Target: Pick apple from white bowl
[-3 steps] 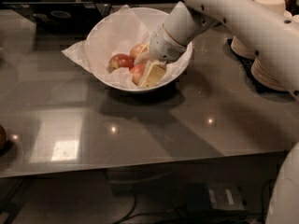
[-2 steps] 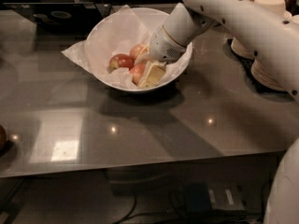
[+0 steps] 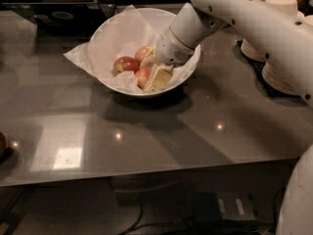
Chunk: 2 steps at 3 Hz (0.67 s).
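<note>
The job is only partly done. The white bowl (image 3: 188, 75) sits on the grey surface (image 3: 146, 141), and crumpled white paper (image 3: 85, 58) sticks out over its rim. Three apples lie inside it. The arm reaches down from the right, and the end effector (image 3: 154, 75) is low inside the bowl, right on the fruit. It touches the apple (image 3: 142, 76), the pinkish-red one nearest the front of the bowl. Another apple (image 3: 125, 64) lies just to the left, and a third apple (image 3: 144, 52) sits behind. I cannot tell if the end effector is open or closed, so I cannot say if it has a hold of the apple. The apple is not lifted yet; it rests on the paper inside the bowl. What is left, I think, is to get a good hold and lift the apple up and out without pulling the paper along.
</note>
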Tool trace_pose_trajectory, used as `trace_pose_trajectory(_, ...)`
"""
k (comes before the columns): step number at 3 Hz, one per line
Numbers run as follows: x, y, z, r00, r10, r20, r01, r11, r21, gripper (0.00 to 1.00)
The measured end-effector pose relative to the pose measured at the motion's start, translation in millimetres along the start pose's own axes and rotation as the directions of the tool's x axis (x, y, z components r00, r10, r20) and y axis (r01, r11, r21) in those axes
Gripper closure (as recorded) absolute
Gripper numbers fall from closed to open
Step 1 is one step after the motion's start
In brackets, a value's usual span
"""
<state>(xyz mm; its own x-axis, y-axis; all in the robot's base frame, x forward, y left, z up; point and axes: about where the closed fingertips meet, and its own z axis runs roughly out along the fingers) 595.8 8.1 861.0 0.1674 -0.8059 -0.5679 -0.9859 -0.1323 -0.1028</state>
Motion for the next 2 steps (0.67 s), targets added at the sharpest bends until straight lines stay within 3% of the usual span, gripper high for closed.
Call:
trace_pose_trajectory(1, -2, 1, -1, 0.999, 0.001, 0.044, -0.001, 1.0000, -0.008, 1.00)
trace_pose_trajectory(2, -9, -1, -24, 0.982, 0.013, 0.187, -0.017, 0.9996, 0.022, 1.00)
